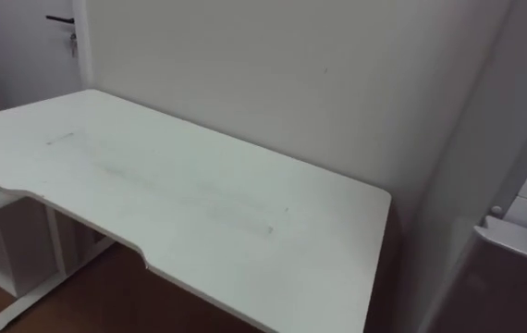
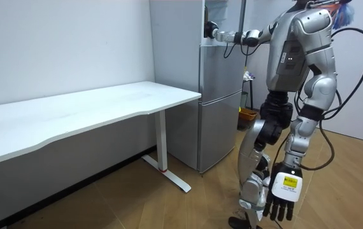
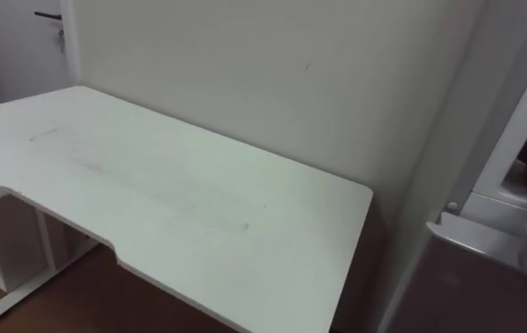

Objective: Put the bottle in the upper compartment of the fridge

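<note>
Nearest you, at five o'clock in the room view, the left hand (image 2: pixel 284 194) hangs with fingers relaxed. Farther off, at twelve o'clock, the right hand (image 2: pixel 209 29) reaches the fridge (image 2: pixel 220 114)'s upper compartment. Its grip is closed, most likely on something; you cannot tell where the bottle is.

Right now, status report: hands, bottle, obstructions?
Left hand open, hanging by leg. Right hand up at fridge top; bottle in it or not, cannot tell. Table beside fridge, off the reach path.
</note>
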Robot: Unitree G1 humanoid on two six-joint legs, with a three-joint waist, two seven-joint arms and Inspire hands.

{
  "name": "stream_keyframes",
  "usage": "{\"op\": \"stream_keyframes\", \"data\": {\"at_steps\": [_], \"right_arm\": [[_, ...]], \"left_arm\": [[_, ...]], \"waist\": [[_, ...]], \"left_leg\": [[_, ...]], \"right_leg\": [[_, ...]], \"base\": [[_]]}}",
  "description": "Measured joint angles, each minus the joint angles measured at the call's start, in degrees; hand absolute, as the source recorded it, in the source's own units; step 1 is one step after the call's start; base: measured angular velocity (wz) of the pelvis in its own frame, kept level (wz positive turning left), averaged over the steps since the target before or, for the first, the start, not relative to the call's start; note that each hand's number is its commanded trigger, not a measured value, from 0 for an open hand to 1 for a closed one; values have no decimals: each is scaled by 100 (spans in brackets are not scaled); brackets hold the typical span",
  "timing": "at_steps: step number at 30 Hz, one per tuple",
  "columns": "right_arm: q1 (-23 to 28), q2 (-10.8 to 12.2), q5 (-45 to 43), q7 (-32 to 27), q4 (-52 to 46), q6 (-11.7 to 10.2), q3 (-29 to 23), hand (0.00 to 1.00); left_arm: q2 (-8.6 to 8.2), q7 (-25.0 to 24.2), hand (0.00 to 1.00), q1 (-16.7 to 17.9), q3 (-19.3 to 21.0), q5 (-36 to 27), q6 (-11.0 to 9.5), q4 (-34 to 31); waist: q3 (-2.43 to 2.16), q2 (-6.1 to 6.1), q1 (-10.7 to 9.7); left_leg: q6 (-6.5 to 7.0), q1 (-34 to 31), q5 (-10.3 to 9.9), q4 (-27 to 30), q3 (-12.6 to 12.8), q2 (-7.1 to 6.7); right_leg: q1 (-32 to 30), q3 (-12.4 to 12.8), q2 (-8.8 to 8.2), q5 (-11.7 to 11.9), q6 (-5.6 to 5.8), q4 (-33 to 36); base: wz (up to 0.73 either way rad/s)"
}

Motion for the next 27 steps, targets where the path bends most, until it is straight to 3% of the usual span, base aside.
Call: {"op": "stream_keyframes", "data": {"at_steps": [14, 21, 27], "right_arm": [[8, -2, 36, 516, 114, -197, 2, 0], [34, -11, 58, 971, -91, -207, 0, 0], [83, -11, 106, 1321, -182, -206, -2, 0]], "left_arm": [[5, -21, 0, 18, -78, -81, -65, -111], [-27, -48, 0, 16, 7, -99, -69, -133], [-60, -48, 0, 31, 131, -98, -92, -133]], "waist": [[8, 28, 8], [-12, 200, 1], [-34, 214, -13]], "left_leg": [[-15, 127, 7, -42, 80, 43], [-7, 340, 6, -155, 205, 58], [-7, 539, 8, -316, 325, 73]], "right_leg": [[88, 94, 32, -5, -15, -93], [179, 256, 33, 17, -13, -89], [269, 369, 49, 18, -11, -83]], "base": [[-2], [-11], [-11]]}}
